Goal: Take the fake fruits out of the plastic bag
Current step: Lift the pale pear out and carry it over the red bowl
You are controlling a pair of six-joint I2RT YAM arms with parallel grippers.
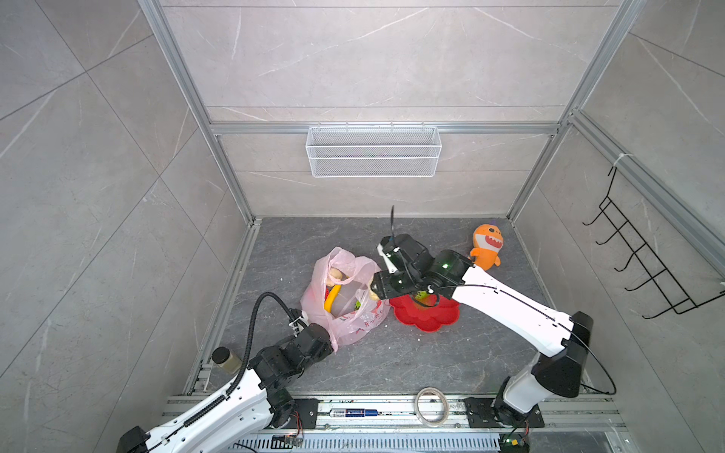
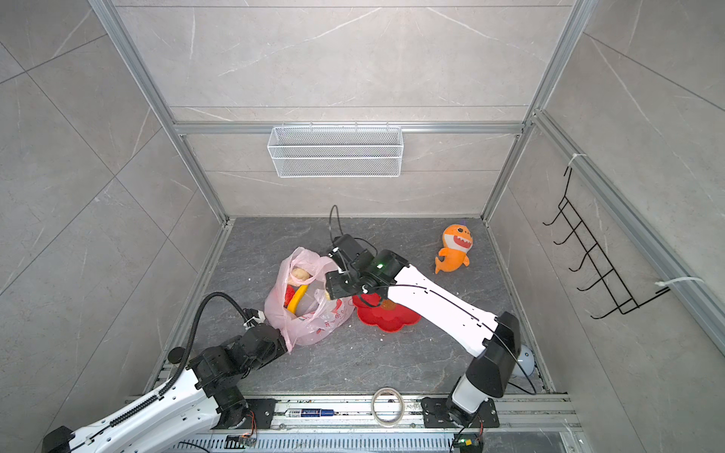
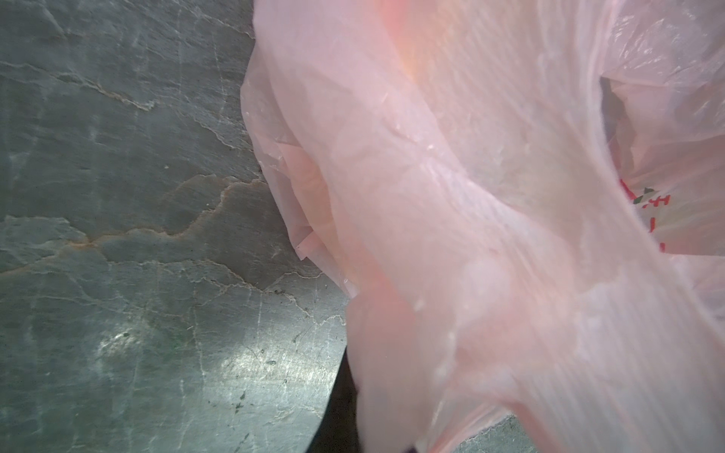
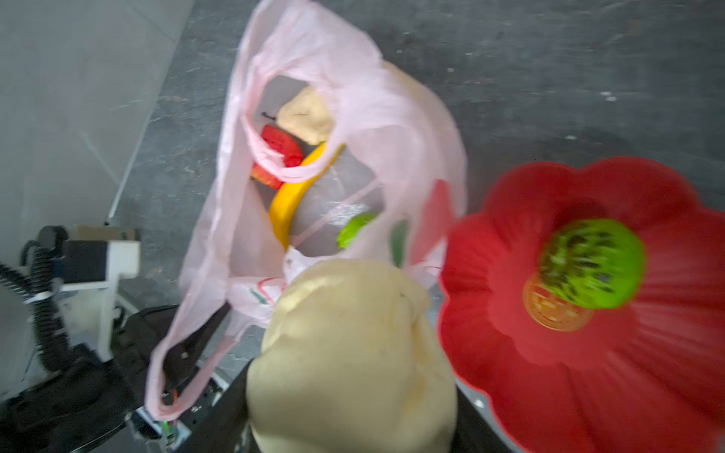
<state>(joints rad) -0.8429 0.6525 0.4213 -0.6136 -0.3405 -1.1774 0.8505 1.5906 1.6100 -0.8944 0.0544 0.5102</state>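
**Cream fruit held at the bag's edge**

The right gripper point(image 1: 376, 291) is clamped around a cream-peach toy fruit point(image 4: 349, 353) at the right edge of the thin pink translucent plastic bag point(image 1: 345, 310). It is just beside the scalloped rim of the red flower-shaped dish point(image 4: 588, 392). The left gripper point(image 4: 200, 333) is clenched on a bag handle loop point(image 4: 184, 376).

Bare dark stone surface point(image 1: 392, 361) lies open in front of the bag and dish. An orange plush shark point(image 1: 486, 247) lies well apart, far right.

Only the right wrist view shows the contents plainly: a long yellow banana point(image 4: 290, 200), a red fruit point(image 4: 280, 147), another cream one point(image 4: 306, 115) and a green one point(image 4: 355, 229). A bumpy green fruit point(image 4: 592, 262) sits in the dish, mostly arm-hidden in both top views.
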